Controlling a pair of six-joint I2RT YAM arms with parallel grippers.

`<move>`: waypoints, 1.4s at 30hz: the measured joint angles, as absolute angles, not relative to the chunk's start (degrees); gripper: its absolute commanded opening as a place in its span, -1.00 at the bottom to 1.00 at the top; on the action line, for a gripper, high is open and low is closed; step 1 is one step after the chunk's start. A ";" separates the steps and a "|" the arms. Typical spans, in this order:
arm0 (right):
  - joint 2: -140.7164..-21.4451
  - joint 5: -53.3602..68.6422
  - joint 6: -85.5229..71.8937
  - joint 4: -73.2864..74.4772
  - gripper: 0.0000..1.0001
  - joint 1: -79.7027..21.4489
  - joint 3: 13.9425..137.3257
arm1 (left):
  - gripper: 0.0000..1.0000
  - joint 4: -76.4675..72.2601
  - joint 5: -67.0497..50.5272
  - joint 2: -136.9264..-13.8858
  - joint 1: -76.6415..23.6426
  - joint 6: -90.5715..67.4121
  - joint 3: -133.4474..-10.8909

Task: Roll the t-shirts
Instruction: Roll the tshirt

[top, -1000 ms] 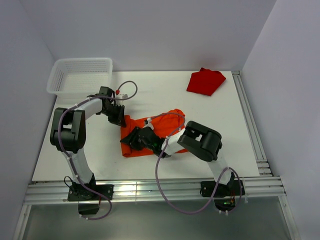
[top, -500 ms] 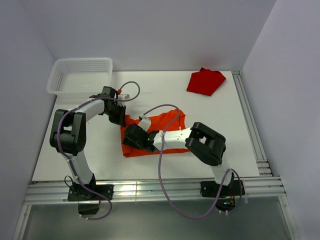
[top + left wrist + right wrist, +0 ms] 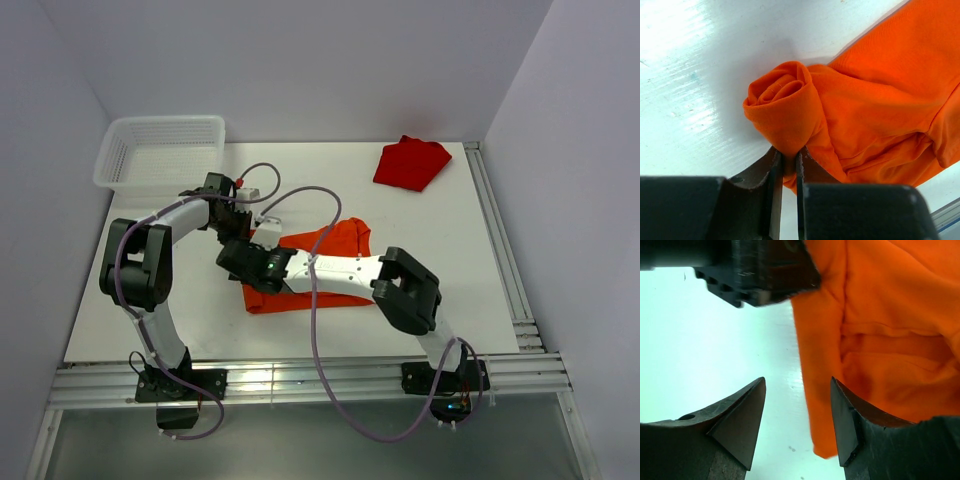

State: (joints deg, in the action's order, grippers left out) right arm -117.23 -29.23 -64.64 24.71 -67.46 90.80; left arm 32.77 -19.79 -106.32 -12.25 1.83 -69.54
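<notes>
**Jaws check: left nipping the orange t-shirt [image 3: 340,238], right spread**

Left jaws: nearly pressed together, with a fold of orange cloth caught in the narrow gap between the two dark fingers [image 3: 771,190]. The pinch sits right under the rolled end [image 3: 777,95] of the orange t-shirt. Left wrist view shows the spiral of the roll end-on, a tight tube lying on the worktop [image 3: 695,75]. The rest of that shirt trails off to the right of the roll in loose folds, not rolled.

Right jaws: spread wide, holding nothing. In the right wrist view one finger [image 3: 737,420] hangs over bare white worktop. The other [image 3: 847,422] sits at the edge of the orange cloth; can't tell whether it touches. The shirt's edge runs through the gap between them. The black end of the left arm [image 3: 760,270] fills the top of that view, close by.

Top view: orange t-shirt lies mid-worktop, slightly left of centre, its left end bunched where both sets of jaws meet. Right arm [image 3: 345,270] reaches leftward across the shirt and covers much of it. Left arm [image 3: 175,215] comes in from the left. A lilac cable [image 3: 300,192] loops above the shirt.

Red t-shirt [image 3: 410,163]: crumpled heap at the far right corner of the worktop, well apart from both arms, untouched. White mesh basket [image 3: 165,120] sits at the far left corner.
</notes>
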 measured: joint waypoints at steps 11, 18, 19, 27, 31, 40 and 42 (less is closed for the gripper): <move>-127.13 -32.23 -60.55 32.45 0.23 -68.45 100.68 | -0.82 32.75 -19.57 -106.32 -12.47 1.83 -69.54; -129.51 -32.77 -60.27 35.81 0.21 -69.38 104.62 | -0.81 32.75 -19.57 -106.32 -12.49 1.83 -69.56; -129.82 -32.95 -60.27 36.18 0.21 -69.58 105.12 | -0.81 32.75 -19.57 -106.32 -12.49 1.83 -69.54; -132.94 -33.45 -60.38 39.92 0.00 -70.54 107.98 | -0.73 32.77 -19.57 -106.32 -12.73 1.80 -69.56; -134.04 -33.47 -60.55 42.04 -0.40 -70.52 109.62 | -0.64 32.77 -19.59 -106.32 -12.84 1.83 -69.56; -129.97 -31.29 -60.58 33.43 -0.88 -70.22 101.25 | -0.02 33.04 -19.84 -106.32 -12.84 2.42 -69.69; -126.32 -28.62 -60.60 27.05 -0.89 -69.52 94.52 | 0.11 34.02 -20.82 -106.32 -12.62 2.72 -70.26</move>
